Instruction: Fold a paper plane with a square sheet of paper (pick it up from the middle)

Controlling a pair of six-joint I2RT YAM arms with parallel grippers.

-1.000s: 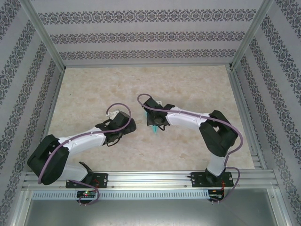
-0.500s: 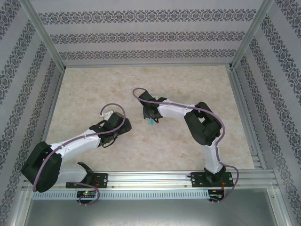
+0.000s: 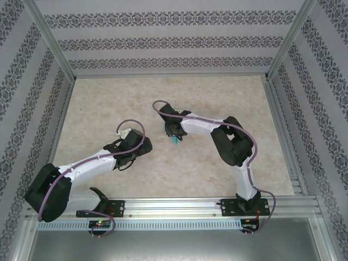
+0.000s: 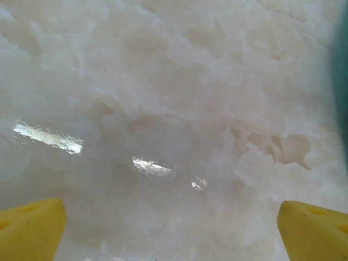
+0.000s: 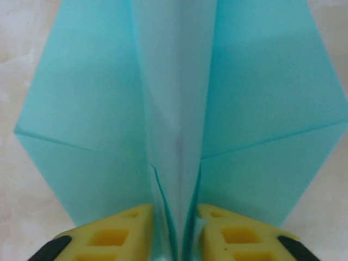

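The paper plane (image 5: 255,109) is a turquoise-blue dart with a pale centre crease, its wings spread wide in the right wrist view. Its folded keel stands between the yellow fingertips (image 5: 117,234) of my right gripper (image 5: 175,234). The jaws are slightly parted and the keel's two layers splay out in the gap. From above, the plane (image 3: 175,141) is a small teal tip under the right gripper (image 3: 174,134) at mid-table. My left gripper (image 4: 173,234) is wide open over bare tabletop, with a teal edge (image 4: 343,81) at its far right. From above, the left gripper (image 3: 144,147) sits left of the plane.
The marble-patterned table (image 3: 217,98) is walled by patterned panels and aluminium posts (image 3: 51,41). A metal rail (image 3: 174,205) with both arm bases runs along the near edge.
The right arm carried the plane a little left and back, then its jaws parted from shut. The left arm drew back to the left and stayed wide open.
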